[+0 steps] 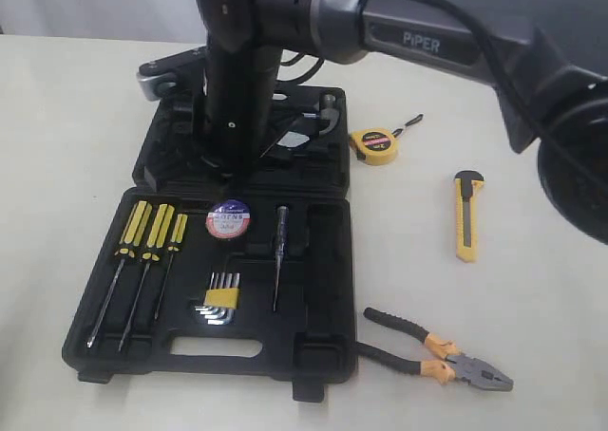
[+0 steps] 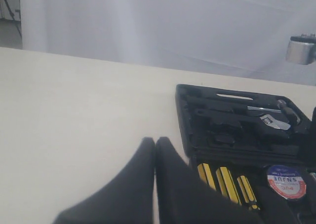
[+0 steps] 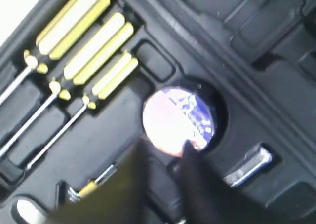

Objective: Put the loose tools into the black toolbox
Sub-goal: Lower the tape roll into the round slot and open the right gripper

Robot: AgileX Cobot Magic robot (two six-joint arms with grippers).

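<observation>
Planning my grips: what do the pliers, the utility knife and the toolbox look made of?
Pliers: dull grey head, likely bare steel; black handles with orange ends, matte, probably plastic or rubber sleeves. Utility knife: smooth yellow body with a black end, likely hard plastic. Toolbox: matte black, moulded tool-shaped recesses, so apparently moulded plastic.

Tape roll (image 1: 228, 220) in open toolbox (image 1: 323, 293); tape measure (image 1: 376, 146), knife (image 1: 465, 217), pliers (image 1: 437, 347) outside.

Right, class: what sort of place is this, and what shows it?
Probably a robot lab bench: a plain pale table, a white curtain behind, and a robot arm over an open toolbox.
</observation>
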